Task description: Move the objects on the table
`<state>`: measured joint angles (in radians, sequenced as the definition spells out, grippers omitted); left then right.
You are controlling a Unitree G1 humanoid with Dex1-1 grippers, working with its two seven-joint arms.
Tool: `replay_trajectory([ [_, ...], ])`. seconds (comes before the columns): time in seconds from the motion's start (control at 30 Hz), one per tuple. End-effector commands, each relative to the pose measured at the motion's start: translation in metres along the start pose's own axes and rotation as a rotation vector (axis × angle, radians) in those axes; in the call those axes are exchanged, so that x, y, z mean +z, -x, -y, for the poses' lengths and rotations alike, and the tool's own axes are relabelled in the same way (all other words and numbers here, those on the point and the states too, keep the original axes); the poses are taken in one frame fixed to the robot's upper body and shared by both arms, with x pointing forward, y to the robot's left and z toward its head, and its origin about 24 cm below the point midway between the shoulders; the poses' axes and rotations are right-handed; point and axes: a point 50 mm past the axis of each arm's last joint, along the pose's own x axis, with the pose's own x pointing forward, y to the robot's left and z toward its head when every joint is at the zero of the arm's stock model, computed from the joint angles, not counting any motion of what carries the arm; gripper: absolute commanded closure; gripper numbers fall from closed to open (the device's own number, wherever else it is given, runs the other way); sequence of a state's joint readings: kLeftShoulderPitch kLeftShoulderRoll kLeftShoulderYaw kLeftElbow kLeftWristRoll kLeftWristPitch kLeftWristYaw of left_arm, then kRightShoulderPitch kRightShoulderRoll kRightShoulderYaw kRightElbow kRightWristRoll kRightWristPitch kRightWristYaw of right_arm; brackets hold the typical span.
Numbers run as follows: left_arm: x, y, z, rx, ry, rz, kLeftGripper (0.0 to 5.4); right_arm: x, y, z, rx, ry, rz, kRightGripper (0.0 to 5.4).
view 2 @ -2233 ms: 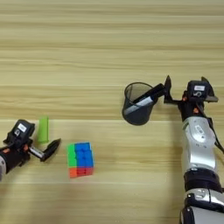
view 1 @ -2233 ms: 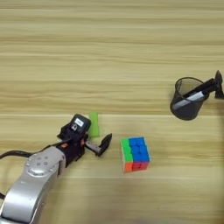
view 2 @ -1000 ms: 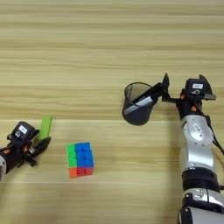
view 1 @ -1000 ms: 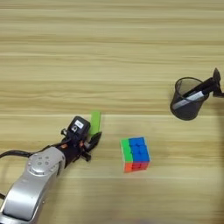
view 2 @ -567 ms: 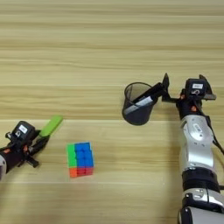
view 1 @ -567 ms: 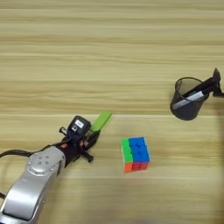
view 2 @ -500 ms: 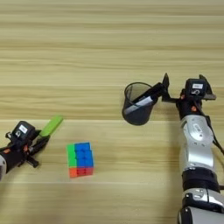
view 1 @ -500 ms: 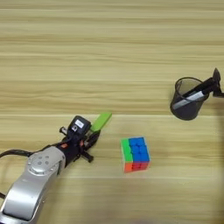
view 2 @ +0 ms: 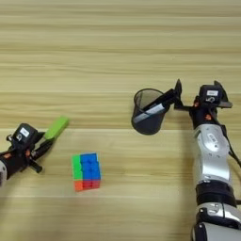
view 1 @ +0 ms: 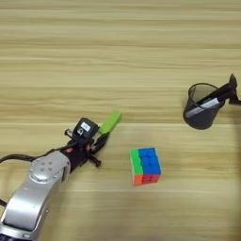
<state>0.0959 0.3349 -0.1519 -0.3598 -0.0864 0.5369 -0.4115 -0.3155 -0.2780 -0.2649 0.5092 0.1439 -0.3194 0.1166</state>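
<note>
**Left gripper holds the green block; right gripper sits at the pen cup**

Nearest to us, low in both views, lies the puzzle cube [view 1: 145, 165], flat on the table [view 1: 120, 56] with its green, blue, orange and red faces showing. It stands alone, touching nothing, to the right of our left arm and well apart from the cup.

Just behind it on the left we find our left gripper [view 1: 96, 141], reaching up and to the right from the silver forearm. Its black fingers are closed on the lower end of the green block [view 1: 109, 122], which points away from the gripper at a slant (its far end toward the upper right). We cannot tell whether the block's free end rests on the wood or hangs a little above it.

Farther back on the right stands the pen cup [view 2: 149, 112], a black mesh cup with a black-and-silver marker [view 2: 151, 109] leaning inside it, the tip toward the cup's right rim. Our right gripper [view 2: 177, 98] is at that right rim, the arm coming up from the lower right edge of the right eye view. One black finger stands up beside the rim; the fingers are spread, gripping neither the cup wall nor the marker.

Beyond the cup the striped wood runs to the top of the views.
</note>
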Motion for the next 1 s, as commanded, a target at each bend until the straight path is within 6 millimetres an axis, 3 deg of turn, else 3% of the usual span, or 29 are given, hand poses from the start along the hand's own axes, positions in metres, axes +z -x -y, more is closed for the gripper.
replay_trajectory([
  [0.03,0.014,-0.002,-0.014,0.016,-0.043,0.051,4.08,0.002,-0.003,-0.002,0.004,-0.001,0.015,0.0],
  [0.4,0.035,-0.003,-0.023,-0.007,-0.124,0.108,4.08,0.02,-0.001,0.003,-0.008,0.004,0.123,0.0],
  [0.7,0.05,0.003,-0.023,-0.043,-0.16,0.155,4.08,0.064,0.005,0.005,0.029,0.014,0.325,0.0],
  [1.0,0.064,0.008,-0.021,-0.096,-0.169,0.205,4.08,0.108,0.008,-0.008,0.224,0.015,0.463,0.0],
])
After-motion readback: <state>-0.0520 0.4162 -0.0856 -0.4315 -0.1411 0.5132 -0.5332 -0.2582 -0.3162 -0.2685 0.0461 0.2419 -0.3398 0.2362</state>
